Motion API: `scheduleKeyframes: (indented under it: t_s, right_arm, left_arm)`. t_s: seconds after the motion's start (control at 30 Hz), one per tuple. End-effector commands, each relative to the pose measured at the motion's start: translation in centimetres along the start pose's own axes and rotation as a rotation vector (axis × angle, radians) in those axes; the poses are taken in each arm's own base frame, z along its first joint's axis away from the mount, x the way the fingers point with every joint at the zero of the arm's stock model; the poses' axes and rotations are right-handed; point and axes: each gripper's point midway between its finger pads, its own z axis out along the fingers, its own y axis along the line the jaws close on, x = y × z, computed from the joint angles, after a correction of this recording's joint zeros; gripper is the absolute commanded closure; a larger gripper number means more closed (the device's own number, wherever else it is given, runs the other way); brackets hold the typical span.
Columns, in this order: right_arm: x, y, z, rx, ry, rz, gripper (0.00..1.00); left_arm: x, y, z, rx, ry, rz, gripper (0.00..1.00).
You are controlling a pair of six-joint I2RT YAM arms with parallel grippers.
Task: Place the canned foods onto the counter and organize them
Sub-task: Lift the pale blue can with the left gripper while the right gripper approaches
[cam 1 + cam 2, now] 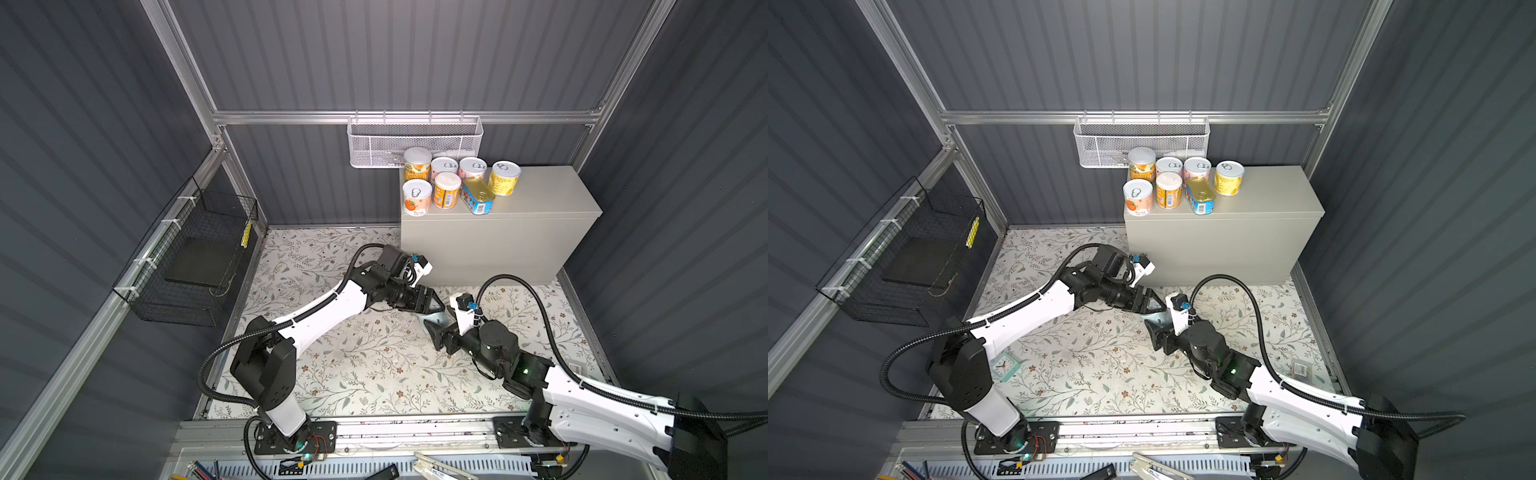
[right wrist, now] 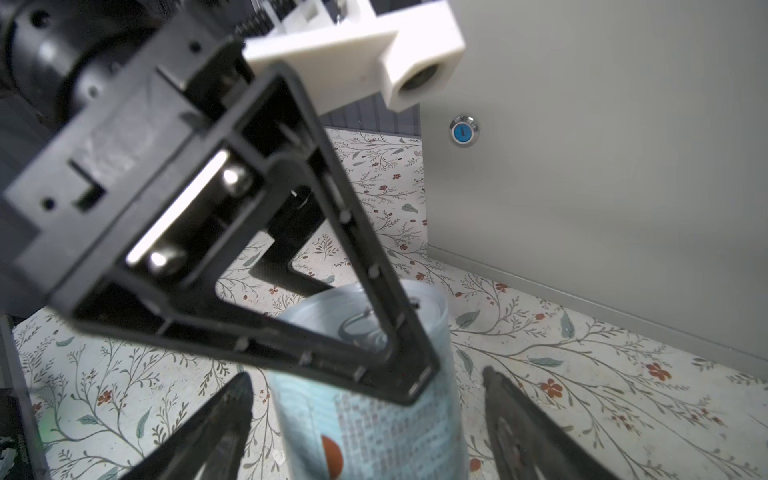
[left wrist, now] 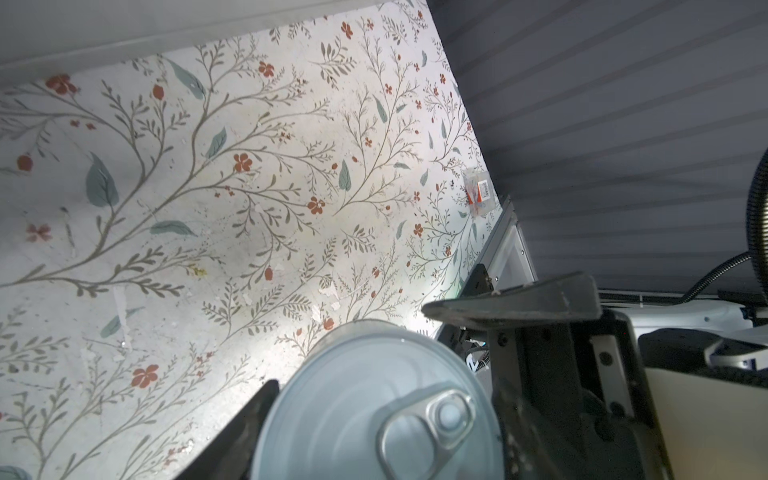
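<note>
1. Right gripper (image 2: 365, 374) — jaws spread, flanking the pale-blue can (image 2: 374, 432) with a gap on each side.
2. Left gripper (image 1: 435, 306) is clenched on that can, over the floral floor (image 1: 374, 365) and near the counter's front.
3. Counter (image 1: 540, 195) — seven tins (image 1: 446, 190) stand grouped at the left end of its top.

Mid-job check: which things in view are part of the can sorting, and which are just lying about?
Job:
- pale-blue tin, gripped by the left hand, with the right hand open around it
- seven tins already on the counter

Lying about:
- white mesh basket
- black wire basket
- small teal clock
- clear packet
</note>
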Motion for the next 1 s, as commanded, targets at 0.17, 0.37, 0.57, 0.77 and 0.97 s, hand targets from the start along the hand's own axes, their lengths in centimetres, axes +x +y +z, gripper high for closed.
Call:
scheduleKeyframes:
  t_s: [0.17,0.37,0.57,0.77,0.97]
  right_arm:
    - [-1.9,0.4,-0.2,0.000,-0.016,-0.041,0.14]
    - [-0.8,1.1,0.2,-0.029,0.031,-0.050,0.13]
    - [-0.5,1.4,0.9,-0.008,0.058,-0.079,0.13]
    - [-1.0,1.5,0.8,-0.015,0.012,-0.064,0.25]
    - [-1.0,1.3,0.7,-0.011,-0.002,-0.052,0.33]
  left_arm:
    - [-0.7,-3.6,-1.8,0.116,-0.043,0.050,0.50]
    - [-0.9,-4.1,-2.1,0.131,-0.052,0.051,0.50]
    - [-1.1,-4.5,-2.2,0.145,-0.058,0.048,0.50]
    - [-1.2,-4.7,-2.3,0.153,-0.062,0.040,0.50]
    - [-1.0,-4.5,-2.3,0.151,-0.065,0.030,0.49]
